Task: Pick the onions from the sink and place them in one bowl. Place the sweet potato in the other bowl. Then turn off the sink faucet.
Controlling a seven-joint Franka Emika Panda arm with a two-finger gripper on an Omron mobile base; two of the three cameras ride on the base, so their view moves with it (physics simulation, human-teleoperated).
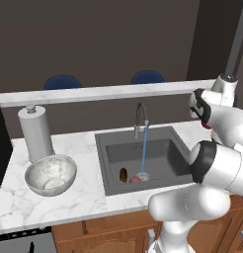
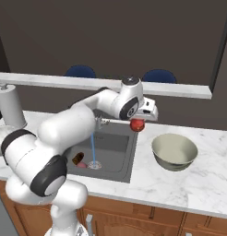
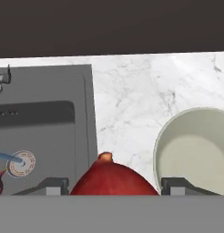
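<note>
**Fig. — Red onion held above counter, between sink and olive bowl**

Near: in your hand view the gripper (image 3: 114,184) is closed on the bright red onion (image 3: 114,179); a finger (image 3: 52,185) sits at each side of it, touching. From the right base view you see the same onion (image 2: 137,124) hanging under the hand, above the sink's right edge, w/ the olive-beige bowl (image 2: 174,152) to its right on the marble counter (image 2: 189,184). In the hand view that bowl (image 3: 196,150) lies just right of the onion, apart from it.

Mid: the sink (image 1: 158,153) is set into the counter. You can see a blue water stream (image 1: 144,150) falling from the faucet (image 1: 140,118) onto the drain (image 3: 21,163). The sweet potato (image 1: 123,174) rests on the basin floor left of the drain; the duller onion (image 1: 135,180) lies beside it, close to the stream.

Left side: the grey mottled bowl (image 1: 50,174) stands on the counter, well apart from the sink, w/ a paper-towel roll (image 1: 35,132) behind it.

Far: a raised ledge (image 1: 103,92), then two blue chair backs (image 1: 62,81).
</note>
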